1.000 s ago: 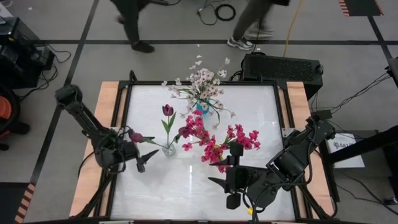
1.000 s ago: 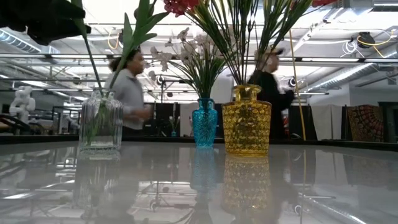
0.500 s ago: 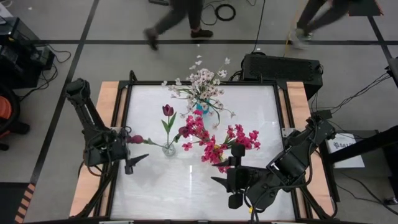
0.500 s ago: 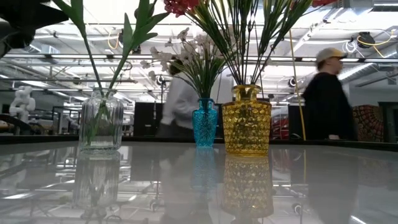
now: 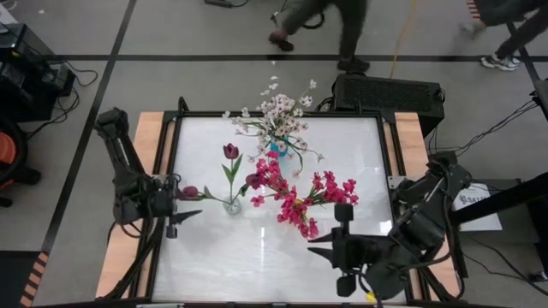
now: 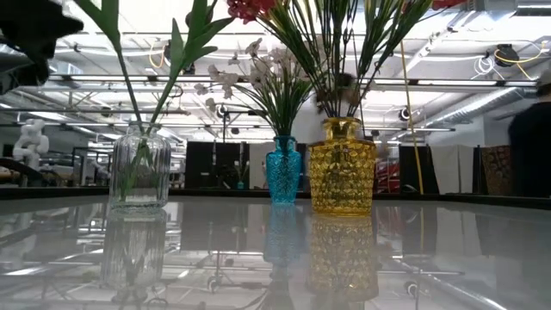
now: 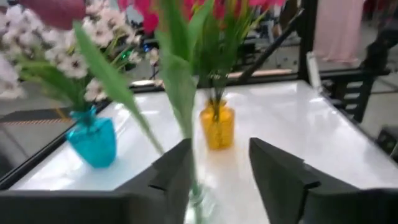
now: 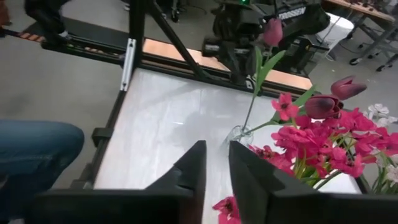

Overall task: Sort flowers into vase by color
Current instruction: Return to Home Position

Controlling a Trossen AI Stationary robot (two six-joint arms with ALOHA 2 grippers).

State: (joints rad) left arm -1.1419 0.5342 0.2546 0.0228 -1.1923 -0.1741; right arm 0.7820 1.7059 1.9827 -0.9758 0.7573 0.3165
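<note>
Three vases stand on the white table. A clear glass vase (image 5: 231,205) (image 6: 138,176) holds dark maroon tulips (image 5: 231,151). A blue vase (image 5: 273,154) (image 6: 283,170) holds white-pink blossoms (image 5: 278,109). A yellow vase (image 6: 342,168) holds magenta blooms (image 5: 295,198), which hide it from above. My left gripper (image 5: 184,222) is open at the table's left edge, left of the clear vase. In its wrist view (image 7: 221,165) a green tulip stem (image 7: 177,93) rises ahead of the fingers. My right gripper (image 5: 325,267) (image 8: 216,168) is nearly closed near the near edge, below the magenta blooms.
A black frame (image 5: 167,171) borders the tabletop, with wooden strips (image 5: 141,145) outside it left and right. People walk on the floor beyond the far edge (image 5: 342,26). The near half of the table (image 5: 248,261) is bare white surface.
My left gripper has drawn back toward the table's left edge, away from the clear vase. My right gripper has pulled toward the right and near edges, away from the magenta blooms. The flowers and vases have stayed in place. People have walked past behind the table.
</note>
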